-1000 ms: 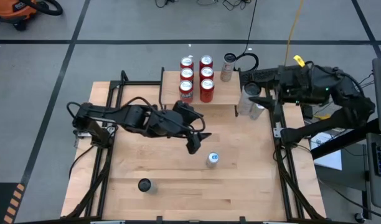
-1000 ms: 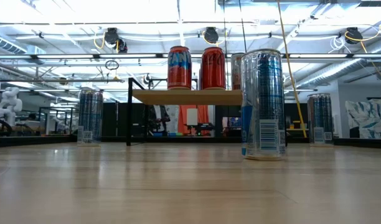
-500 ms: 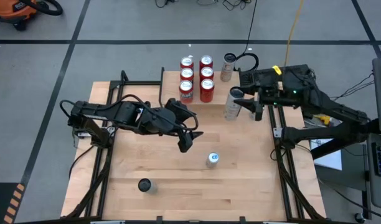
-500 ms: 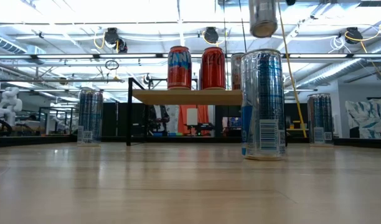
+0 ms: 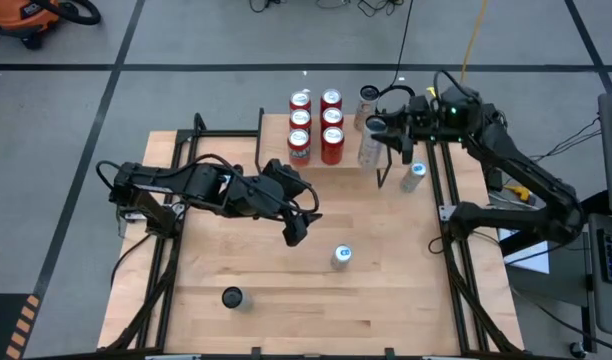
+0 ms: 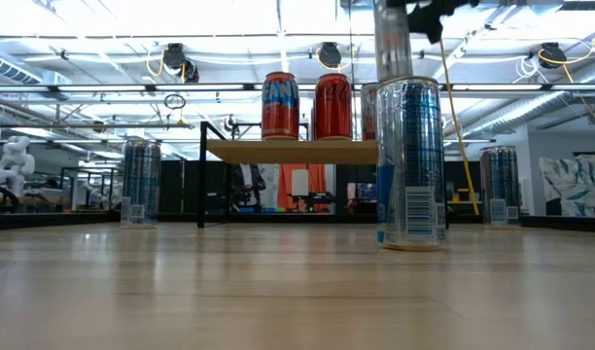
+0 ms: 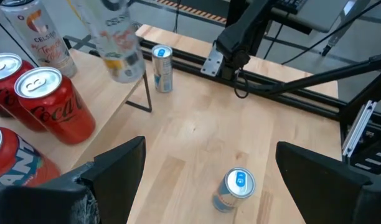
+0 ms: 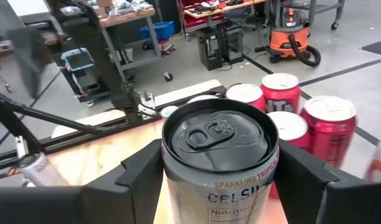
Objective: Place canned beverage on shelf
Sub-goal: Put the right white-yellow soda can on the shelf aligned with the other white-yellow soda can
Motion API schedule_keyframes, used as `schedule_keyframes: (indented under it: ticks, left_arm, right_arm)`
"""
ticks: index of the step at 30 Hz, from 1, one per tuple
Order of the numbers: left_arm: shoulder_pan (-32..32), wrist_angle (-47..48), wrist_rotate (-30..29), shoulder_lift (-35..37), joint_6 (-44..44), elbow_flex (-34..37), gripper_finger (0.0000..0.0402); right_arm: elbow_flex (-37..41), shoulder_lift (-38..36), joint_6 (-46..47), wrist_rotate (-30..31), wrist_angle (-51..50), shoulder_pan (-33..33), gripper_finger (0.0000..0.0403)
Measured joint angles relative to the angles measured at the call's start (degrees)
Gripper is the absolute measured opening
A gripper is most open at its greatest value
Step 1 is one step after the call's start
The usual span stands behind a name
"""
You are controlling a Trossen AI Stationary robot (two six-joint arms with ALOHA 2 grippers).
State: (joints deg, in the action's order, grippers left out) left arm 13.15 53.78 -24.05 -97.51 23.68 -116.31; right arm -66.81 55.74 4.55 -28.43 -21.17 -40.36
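The right gripper (image 5: 378,137) is closed on a silver Celsius can (image 8: 219,163), held upright in the air just above the shelf's (image 5: 276,140) right end. Six red cans (image 5: 317,125) occupy the shelf (two columns of three). The left gripper (image 5: 297,227) hovers over mid-table, jaws wide apart and empty. A blue-topped can (image 5: 341,256) stands near it on the tabletop (image 5: 266,300).

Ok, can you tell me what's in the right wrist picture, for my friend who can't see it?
The right gripper holds a tall silver Celsius can upright, its pull-tab top facing the camera. Just beyond it stand several red soda cans, with a wooden table and a workshop floor behind.
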Motion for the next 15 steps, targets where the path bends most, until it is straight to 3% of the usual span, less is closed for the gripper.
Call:
schedule_keyframes:
  ticks: [8,15]
  left_arm:
    - [0.00,-0.02,1.56,-0.02,0.02,0.02,0.0361]
    - [0.12,-0.04,2.54,-0.02,2.83,0.02,0.0361]
  right_arm:
    - [0.00,6.34,-2.25,-8.32,2.93,-7.94,0.0228]
    - [0.00,7.48,4.41,-18.52,7.09,-10.08,0.0228]
